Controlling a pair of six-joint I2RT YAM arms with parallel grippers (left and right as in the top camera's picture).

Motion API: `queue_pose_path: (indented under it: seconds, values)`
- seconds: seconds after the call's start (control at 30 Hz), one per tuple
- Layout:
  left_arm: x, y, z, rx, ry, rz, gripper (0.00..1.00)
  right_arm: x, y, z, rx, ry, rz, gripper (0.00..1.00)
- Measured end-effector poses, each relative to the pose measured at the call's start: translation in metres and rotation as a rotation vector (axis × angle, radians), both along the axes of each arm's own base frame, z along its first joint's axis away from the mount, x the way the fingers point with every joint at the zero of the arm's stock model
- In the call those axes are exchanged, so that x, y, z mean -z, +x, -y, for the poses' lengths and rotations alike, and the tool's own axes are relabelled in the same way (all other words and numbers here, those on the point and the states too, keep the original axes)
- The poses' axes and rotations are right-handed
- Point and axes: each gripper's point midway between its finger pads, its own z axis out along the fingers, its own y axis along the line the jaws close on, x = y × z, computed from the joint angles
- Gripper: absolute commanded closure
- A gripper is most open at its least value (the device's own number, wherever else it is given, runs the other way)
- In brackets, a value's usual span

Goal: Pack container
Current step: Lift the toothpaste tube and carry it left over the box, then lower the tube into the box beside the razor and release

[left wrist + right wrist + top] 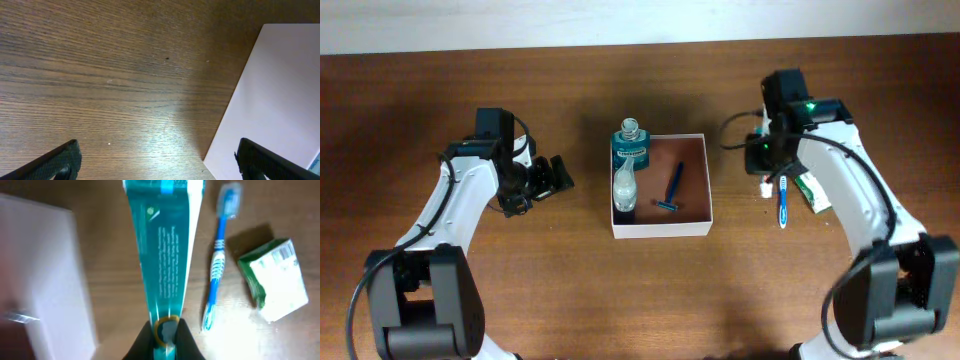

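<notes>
The container [660, 229] is a shallow white box with a reddish-brown inside at the table's middle. In it lie a teal bottle [630, 150], a small clear bottle [624, 188] and a blue razor [673, 188]. My right gripper [165, 336] is shut on the flat end of a teal toothpaste tube [165, 245], right of the container's white wall [45, 280]. Overhead, the right gripper [767, 160] covers most of the tube. My left gripper [546, 180] stands open just left of the box, its fingers [60, 162] wide apart over bare wood beside the box wall [280, 90].
A blue toothbrush [219, 260] lies on the wood right of the tube, and a small green-and-white packet [275, 280] lies further right. Overhead, the toothbrush [783, 200] and the packet [814, 190] sit under my right arm.
</notes>
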Motion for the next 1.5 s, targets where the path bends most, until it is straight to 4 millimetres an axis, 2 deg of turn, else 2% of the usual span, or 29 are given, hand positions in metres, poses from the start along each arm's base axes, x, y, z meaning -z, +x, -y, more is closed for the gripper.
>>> queue_pose_path:
  seconds: [0.13,0.3,0.53,0.67,0.93,1.5]
  values:
    - [0.000,0.000,0.000,0.000,0.000,0.000,0.01,-0.027,0.003,-0.042,-0.070,0.027,0.073,0.94]
    - [0.000,0.000,0.000,0.000,0.000,0.000,0.01,-0.032,-0.004,-0.089,-0.111,0.072,0.097,0.94]
    - [0.000,0.000,0.000,0.000,0.000,0.000,0.01,-0.034,-0.007,-0.122,-0.118,0.110,0.125,0.93]
    - [0.000,0.000,0.000,0.000,0.000,0.000,0.01,-0.026,-0.008,-0.138,-0.127,0.119,0.116,0.93]
    - [0.000,0.000,0.000,0.000,0.000,0.000,0.01,0.007,-0.009,-0.149,-0.136,0.095,0.047,0.93]
    - [0.000,0.000,0.000,0.000,0.000,0.000,0.01,0.049,0.001,-0.155,-0.129,0.084,0.018,0.92]
